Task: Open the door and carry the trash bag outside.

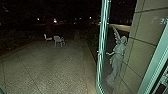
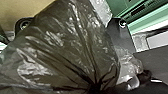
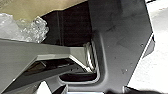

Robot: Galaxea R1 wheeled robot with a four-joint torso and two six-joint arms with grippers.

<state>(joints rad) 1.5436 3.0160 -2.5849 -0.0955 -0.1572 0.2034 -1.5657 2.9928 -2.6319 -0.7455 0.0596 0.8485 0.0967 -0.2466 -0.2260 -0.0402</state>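
A dark, shiny trash bag spreads across the left wrist view, its folds drawn together into a tight bunch. My left gripper is shut on that gathered neck. Clear crumpled plastic lies beside the dark bag, and crumpled clear plastic shows in the right wrist view too. In the head view, the green-tinted upright edge of a glass door stands right of centre, with open paving to its left.
Paving stretches ahead into the dark. Two white chairs, one of them here, stand on it farther off. A winged statue stands behind the glass, beside a tiled wall. Another green frame slants at the right.
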